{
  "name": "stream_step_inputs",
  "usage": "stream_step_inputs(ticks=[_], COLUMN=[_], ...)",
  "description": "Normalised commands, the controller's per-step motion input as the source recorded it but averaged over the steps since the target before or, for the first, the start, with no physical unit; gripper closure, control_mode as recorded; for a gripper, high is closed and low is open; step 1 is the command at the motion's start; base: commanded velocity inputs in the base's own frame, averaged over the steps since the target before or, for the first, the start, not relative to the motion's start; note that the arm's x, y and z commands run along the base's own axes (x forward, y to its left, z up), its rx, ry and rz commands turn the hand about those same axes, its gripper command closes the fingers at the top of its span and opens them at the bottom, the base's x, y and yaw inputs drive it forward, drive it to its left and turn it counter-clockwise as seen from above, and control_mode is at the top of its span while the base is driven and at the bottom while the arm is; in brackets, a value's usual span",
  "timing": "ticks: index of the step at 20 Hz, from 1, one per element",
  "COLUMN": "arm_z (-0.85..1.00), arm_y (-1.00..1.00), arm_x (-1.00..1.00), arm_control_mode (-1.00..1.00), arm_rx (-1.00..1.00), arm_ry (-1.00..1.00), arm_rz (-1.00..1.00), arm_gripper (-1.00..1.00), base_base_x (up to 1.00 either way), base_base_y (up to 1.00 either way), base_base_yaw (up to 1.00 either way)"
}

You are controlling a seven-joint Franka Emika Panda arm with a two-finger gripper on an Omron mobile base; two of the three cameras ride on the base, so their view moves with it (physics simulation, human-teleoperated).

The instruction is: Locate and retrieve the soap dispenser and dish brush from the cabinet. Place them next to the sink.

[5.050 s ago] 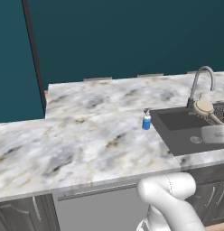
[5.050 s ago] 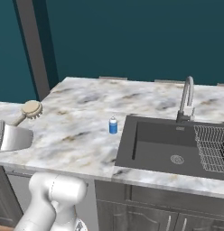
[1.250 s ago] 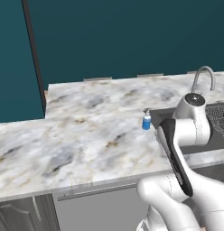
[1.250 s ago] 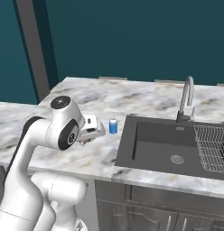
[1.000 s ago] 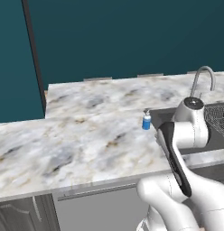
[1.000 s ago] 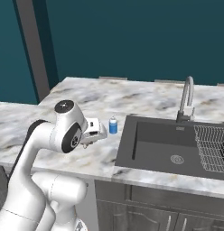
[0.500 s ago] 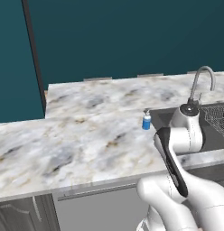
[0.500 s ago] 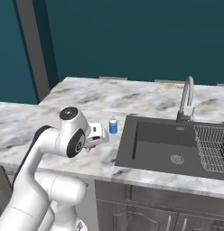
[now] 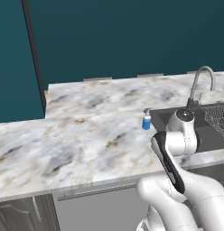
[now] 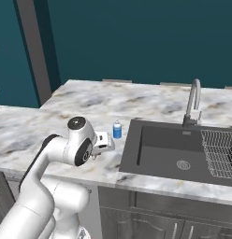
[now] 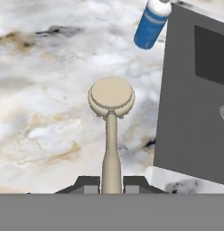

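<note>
The claw [image 11: 111,182] is clamped on the handle of the dish brush [image 11: 111,100], whose round head juts out ahead of it over the marbled desk [image 11: 46,81], just beside the sink [image 11: 195,99]. The soap dispenser [image 11: 151,25] stands farther ahead, by the sink's edge; no writing on it is readable.

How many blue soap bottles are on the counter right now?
1. The soap dispenser stands on the marble counter just left of the sink, beyond the dish brush.
</note>
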Motion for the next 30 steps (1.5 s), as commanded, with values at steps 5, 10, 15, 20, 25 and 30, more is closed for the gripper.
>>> stream_step_inputs(ticks=[5, 10, 15, 20, 25, 30], arm_z=[-0.31, -0.26, -0.3, -0.28, -0.29, -0.32], arm_y=[-0.04, 0.0, 0.0, 0.0, 0.0, 0.0], arm_x=[0.22, 0.25, 0.21, 0.14, 0.13, 0.12], arm_control_mode=[-1.0, -1.0, -1.0, -1.0, -1.0, -1.0], arm_rx=[0.01, 0.0, -0.01, 0.0, 0.0, 0.0], arm_ry=[0.0, 0.0, 0.0, 0.0, 0.01, 0.0], arm_rz=[0.0, 0.0, 0.0, 0.0, 0.0, 0.0], arm_gripper=[1.0, 1.0, 1.0, 1.0, 1.0, 1.0], base_base_x=[0.0, 0.0, 0.0, 0.0, 0.0, 0.0], base_base_y=[0.0, 0.0, 0.0, 0.0, 0.0, 0.0], base_base_yaw=[0.0, 0.0, 0.0, 0.0, 0.0, 0.0])
